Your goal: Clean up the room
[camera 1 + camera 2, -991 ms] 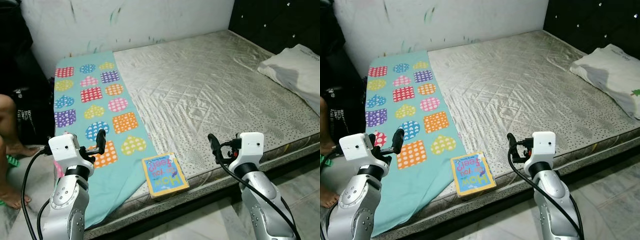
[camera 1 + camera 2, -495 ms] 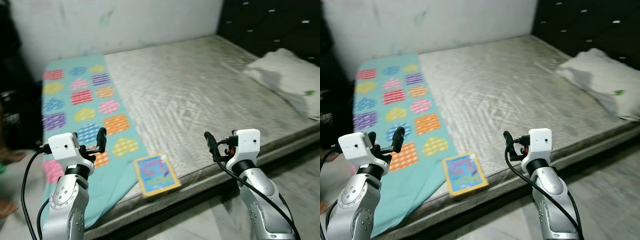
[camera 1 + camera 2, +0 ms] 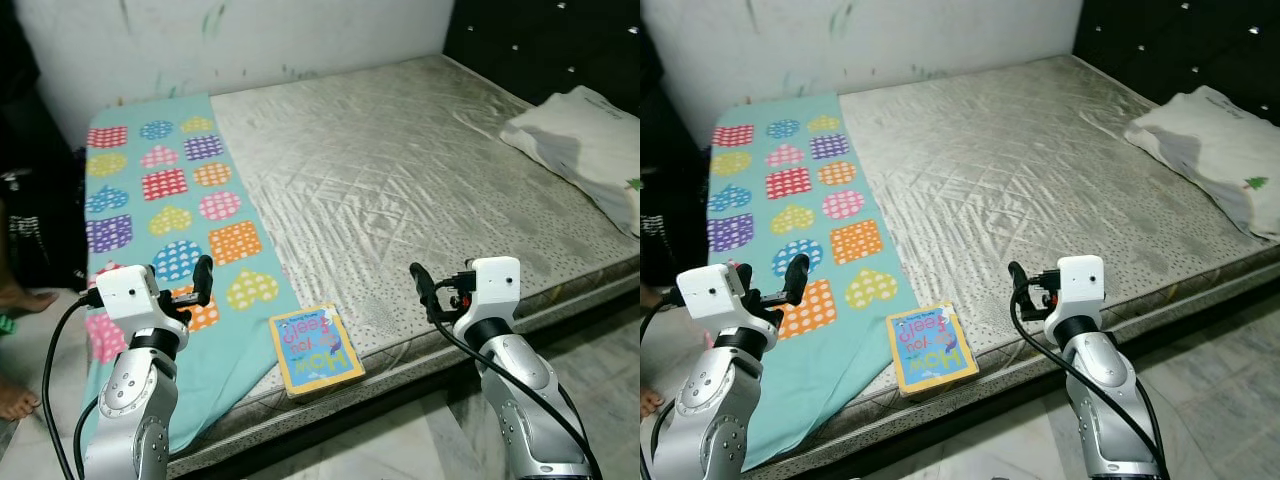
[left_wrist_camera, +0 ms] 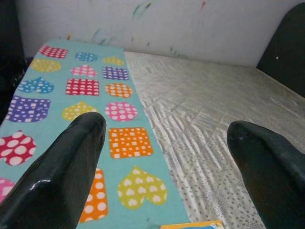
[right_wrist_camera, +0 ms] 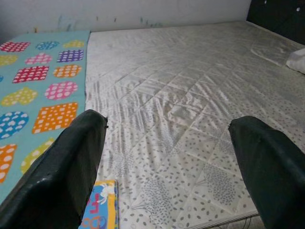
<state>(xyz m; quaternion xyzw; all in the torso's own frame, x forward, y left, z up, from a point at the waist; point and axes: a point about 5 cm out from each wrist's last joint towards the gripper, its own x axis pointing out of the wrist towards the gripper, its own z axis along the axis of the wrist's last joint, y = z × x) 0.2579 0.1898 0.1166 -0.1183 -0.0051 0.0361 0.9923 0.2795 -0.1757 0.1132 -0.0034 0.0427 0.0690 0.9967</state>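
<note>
A wide mattress takes up most of the scene, its pale grey-beige cover satiny and quilted in a diamond pattern, with small leafy prints along the near edge and soft creases across the middle. Behind it stands a white wall smudged with faint streaks of colour, and at the far right corner a dark tufted headboard with small shiny studs. Along the mattress's left side lies a long teal blanket, thin and soft, printed with hearts and rounded squares in red, orange, yellow, pink, purple and blue, each dotted or checked in white; its near end drapes over the bed's edge. A rumpled white pillow rests on the right side by the headboard. A small square children's book, thick like a board book, with a blue cover, yellow border and colourful lettering, lies flat at the near edge of the mattress, just beside the blanket and between the two arms. The left gripper is held over the blanket's near end with its glossy black fingers spread wide and nothing between them; the right gripper hovers over the mattress's near edge to the right of the book, likewise spread wide and holding nothing. The floor is pale marbled tile.
</note>
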